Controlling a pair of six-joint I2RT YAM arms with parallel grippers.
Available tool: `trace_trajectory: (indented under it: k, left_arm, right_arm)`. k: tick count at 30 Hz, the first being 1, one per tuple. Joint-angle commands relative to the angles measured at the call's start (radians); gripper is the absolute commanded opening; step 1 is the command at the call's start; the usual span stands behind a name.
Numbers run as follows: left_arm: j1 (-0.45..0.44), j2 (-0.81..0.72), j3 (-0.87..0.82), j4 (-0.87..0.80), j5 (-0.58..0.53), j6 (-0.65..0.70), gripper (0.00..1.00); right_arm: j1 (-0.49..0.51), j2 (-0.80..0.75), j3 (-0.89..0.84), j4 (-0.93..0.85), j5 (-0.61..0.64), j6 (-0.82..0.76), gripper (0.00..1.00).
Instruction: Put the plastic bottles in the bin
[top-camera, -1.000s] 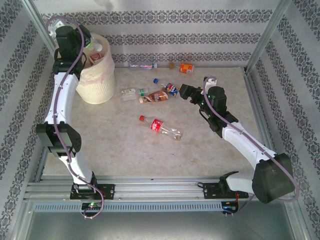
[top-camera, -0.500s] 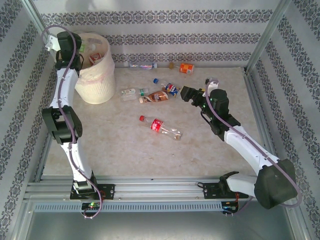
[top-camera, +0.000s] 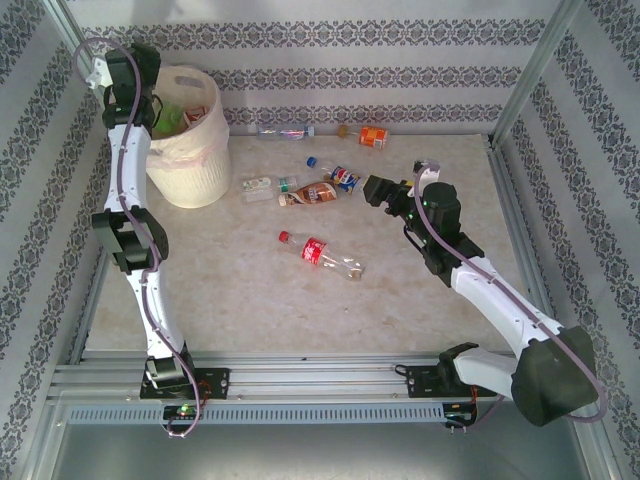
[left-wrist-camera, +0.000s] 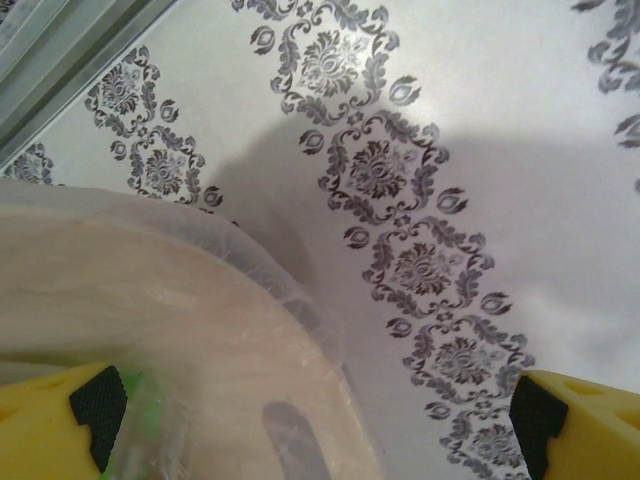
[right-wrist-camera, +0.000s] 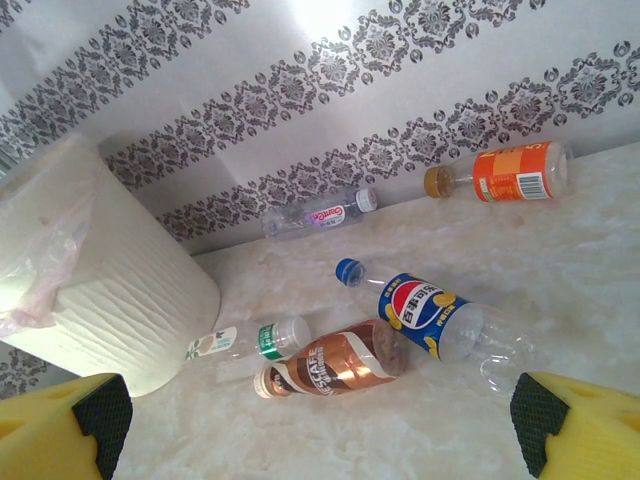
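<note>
Bright, hazy light, with soft shadow and glare on the wallpaper (left-wrist-camera: 420, 150)

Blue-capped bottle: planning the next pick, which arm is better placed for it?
Right. The right end effector, open, faces the blue-capped bottle nearby; the left end effector is at the bin.

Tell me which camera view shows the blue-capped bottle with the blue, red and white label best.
The right wrist view: the blue-capped bottle lies whole and close, its label clear. The top external view has it small. The left wrist camera faces the bin.
</note>
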Motion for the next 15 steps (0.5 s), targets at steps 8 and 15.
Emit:
trace_trajectory:
  k: [8,15]
  left_arm:
    - [-0.048,-0.158,-0.048,-0.056,0.024,0.197,1.0]
    - [-0.113,-0.272,-0.189,-0.03,0.048,0.277,1.0]
  right_arm:
    - [-0.01,-0.051,-0.049,-0.004,0.109,-0.008,0.98]
    - [-0.016,-0.068,-0.081,-0.031,0.142,-0.001,0.98]
